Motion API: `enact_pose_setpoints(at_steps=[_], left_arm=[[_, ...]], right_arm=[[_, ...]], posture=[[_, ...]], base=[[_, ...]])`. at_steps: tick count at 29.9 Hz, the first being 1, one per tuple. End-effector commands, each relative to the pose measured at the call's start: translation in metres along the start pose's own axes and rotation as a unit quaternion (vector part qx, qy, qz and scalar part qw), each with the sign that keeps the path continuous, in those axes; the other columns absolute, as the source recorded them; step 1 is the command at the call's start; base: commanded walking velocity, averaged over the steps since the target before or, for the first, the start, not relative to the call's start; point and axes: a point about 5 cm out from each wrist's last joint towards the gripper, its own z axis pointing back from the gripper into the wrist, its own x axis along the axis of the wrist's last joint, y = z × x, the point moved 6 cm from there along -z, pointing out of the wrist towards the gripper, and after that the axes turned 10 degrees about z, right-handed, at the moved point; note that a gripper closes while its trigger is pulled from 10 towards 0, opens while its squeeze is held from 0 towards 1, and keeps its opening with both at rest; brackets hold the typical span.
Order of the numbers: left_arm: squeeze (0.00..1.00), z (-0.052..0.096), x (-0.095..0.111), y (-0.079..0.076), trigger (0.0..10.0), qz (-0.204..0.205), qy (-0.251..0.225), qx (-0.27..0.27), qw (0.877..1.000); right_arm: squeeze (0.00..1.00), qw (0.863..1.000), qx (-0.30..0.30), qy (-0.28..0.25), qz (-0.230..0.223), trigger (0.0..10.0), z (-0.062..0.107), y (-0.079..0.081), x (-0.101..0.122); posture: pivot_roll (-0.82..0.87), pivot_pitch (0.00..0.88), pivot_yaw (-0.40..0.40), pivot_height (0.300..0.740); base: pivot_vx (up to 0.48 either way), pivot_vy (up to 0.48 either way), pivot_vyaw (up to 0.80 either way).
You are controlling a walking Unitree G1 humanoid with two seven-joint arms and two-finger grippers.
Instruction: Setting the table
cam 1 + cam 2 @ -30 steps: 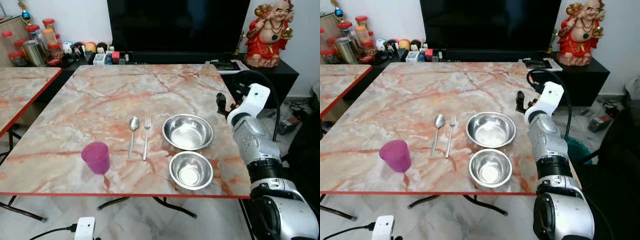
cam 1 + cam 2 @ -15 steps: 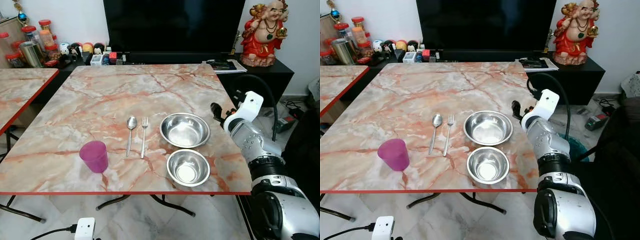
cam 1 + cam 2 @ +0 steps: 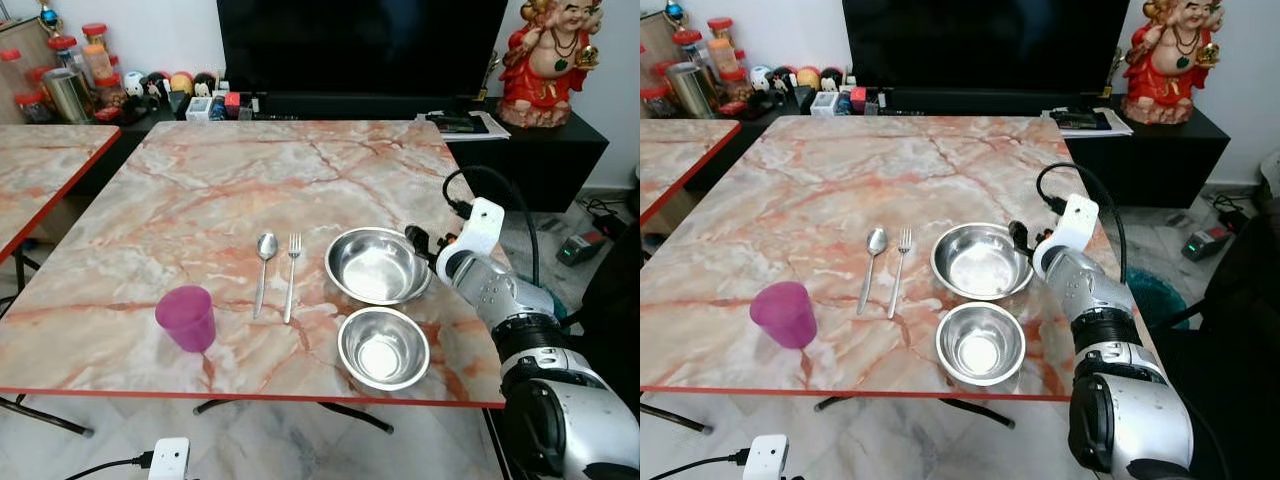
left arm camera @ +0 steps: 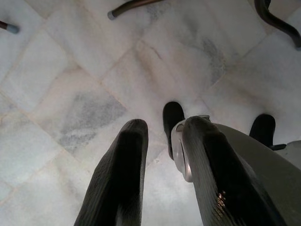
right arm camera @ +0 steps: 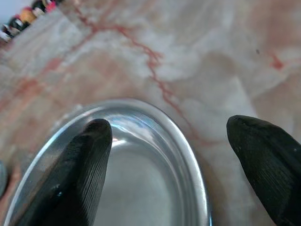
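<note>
**Right pincer poised at the rim of the large steel bowl**

The right pincer (image 5: 164,165) is held with its fingers wide apart, straddling the near rim of the large steel bowl (image 3: 375,264), one finger over the bowl's hollow and the other outside it above the table (image 3: 200,190). The bowl sits right of centre on the marble-patterned top, just behind the small steel bowl (image 3: 383,347). A spoon (image 3: 263,268) and fork (image 3: 291,272) lie side by side to its left, with a pink cup (image 3: 187,317) nearer the front edge. The bowl is judged light, rigid and slippery; a pinch across its thin rim is advised. The left pincer (image 4: 162,165) hangs over the floor, fingers slightly apart.
</note>
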Motion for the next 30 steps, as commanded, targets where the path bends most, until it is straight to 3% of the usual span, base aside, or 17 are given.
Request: enact_pose_setpoints(at_steps=[1,25,26,27,28,30], left_arm=[[0.0,0.001,-0.004,0.005,10.0,0.006,0.007,0.005,1.0],[0.0,0.002,-0.004,0.01,10.0,-0.007,0.011,0.005,1.0],[0.0,0.002,-0.004,0.01,10.0,-0.007,0.011,0.005,1.0],[0.0,0.002,-0.004,0.009,10.0,-0.006,0.011,0.005,1.0],[0.0,0.002,-0.004,0.009,10.0,-0.006,0.011,0.005,1.0],[0.0,0.002,-0.005,0.009,10.0,-0.006,0.011,0.005,1.0]], right_arm=[[0.0,1.0,-0.01,0.0,-0.008,10.0,0.0,-0.007,-0.002],[0.0,0.999,-0.027,0.016,-0.026,9.8,-0.003,-0.014,-0.026],[0.0,0.999,-0.027,0.016,-0.027,5.5,-0.003,-0.014,-0.027],[0.0,0.999,-0.027,0.015,-0.027,4.0,-0.003,-0.014,-0.027],[0.0,0.999,-0.027,0.015,-0.027,0.1,-0.003,-0.014,-0.027],[0.0,0.999,-0.024,0.013,-0.026,0.0,-0.003,-0.013,-0.026]], posture=[[0.0,0.0,-0.009,0.732],[0.01,0.0,0.002,0.732],[0.01,0.0,0.002,0.732],[0.01,0.0,0.002,0.732],[0.01,0.0,0.002,0.732],[0.01,0.0,0.0,0.732]], base=[[0.0,0.0,0.0],[0.0,0.0,0.0],[0.0,0.0,0.0],[0.0,0.0,0.0],[0.0,0.0,0.0],[0.0,0.0,0.0]])
